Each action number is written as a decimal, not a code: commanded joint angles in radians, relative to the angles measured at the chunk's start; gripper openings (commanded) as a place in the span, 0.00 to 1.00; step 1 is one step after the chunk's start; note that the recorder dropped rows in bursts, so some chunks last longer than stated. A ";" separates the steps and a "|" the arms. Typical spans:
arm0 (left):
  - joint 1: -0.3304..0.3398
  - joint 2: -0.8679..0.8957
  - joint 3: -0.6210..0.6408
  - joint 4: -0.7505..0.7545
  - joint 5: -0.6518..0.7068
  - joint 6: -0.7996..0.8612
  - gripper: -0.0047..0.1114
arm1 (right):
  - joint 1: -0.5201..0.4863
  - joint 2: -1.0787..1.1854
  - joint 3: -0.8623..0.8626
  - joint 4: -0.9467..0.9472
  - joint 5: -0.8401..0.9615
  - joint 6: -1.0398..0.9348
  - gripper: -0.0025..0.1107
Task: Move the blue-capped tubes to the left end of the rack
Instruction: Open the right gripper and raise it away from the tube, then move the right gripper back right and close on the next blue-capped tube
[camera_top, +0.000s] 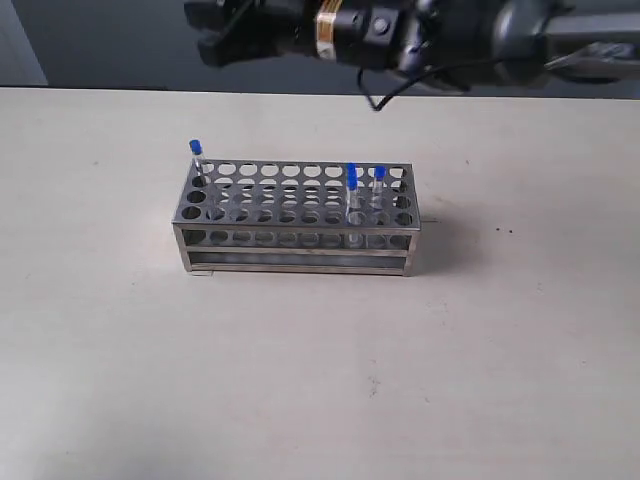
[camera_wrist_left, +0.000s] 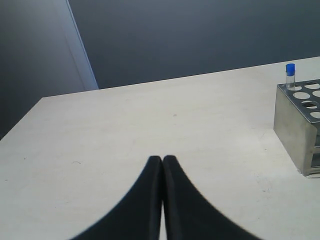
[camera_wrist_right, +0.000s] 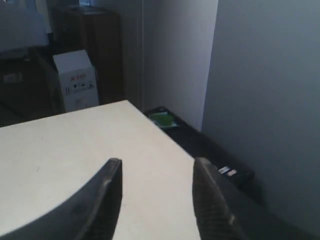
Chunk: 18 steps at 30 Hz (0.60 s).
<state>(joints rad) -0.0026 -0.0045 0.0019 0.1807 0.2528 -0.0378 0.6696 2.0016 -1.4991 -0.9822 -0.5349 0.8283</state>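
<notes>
The steel rack (camera_top: 295, 228) stands in the middle of the table. One blue-capped tube (camera_top: 196, 152) stands in the far hole at its left end. Two more blue-capped tubes (camera_top: 351, 175) (camera_top: 379, 177) stand near its right end. My right gripper (camera_top: 215, 35) hangs high beyond the rack, reaching across toward the left. In the right wrist view it (camera_wrist_right: 157, 167) is open and empty over the table's far corner. My left gripper (camera_wrist_left: 162, 159) is shut with nothing in it, low over bare table beside the rack's left end (camera_wrist_left: 295, 125), where the tube (camera_wrist_left: 290, 75) shows.
A white cardboard box (camera_wrist_right: 75, 80) and a green object (camera_wrist_right: 161, 119) sit on the floor past the table's corner. A dark wall runs behind the table. A thin pin (camera_top: 428, 217) sticks out at the rack's right side.
</notes>
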 joint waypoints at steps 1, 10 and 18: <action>-0.009 0.004 -0.002 0.000 -0.013 -0.003 0.04 | -0.082 -0.190 0.204 -0.056 0.032 -0.008 0.40; -0.009 0.004 -0.002 0.000 -0.013 -0.003 0.04 | -0.230 -0.262 0.608 0.223 -0.124 -0.246 0.40; -0.009 0.004 -0.002 0.000 -0.013 -0.003 0.04 | -0.230 -0.262 0.749 0.398 -0.178 -0.431 0.40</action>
<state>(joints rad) -0.0026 -0.0045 0.0019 0.1807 0.2528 -0.0378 0.4464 1.7486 -0.7831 -0.6295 -0.6887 0.4526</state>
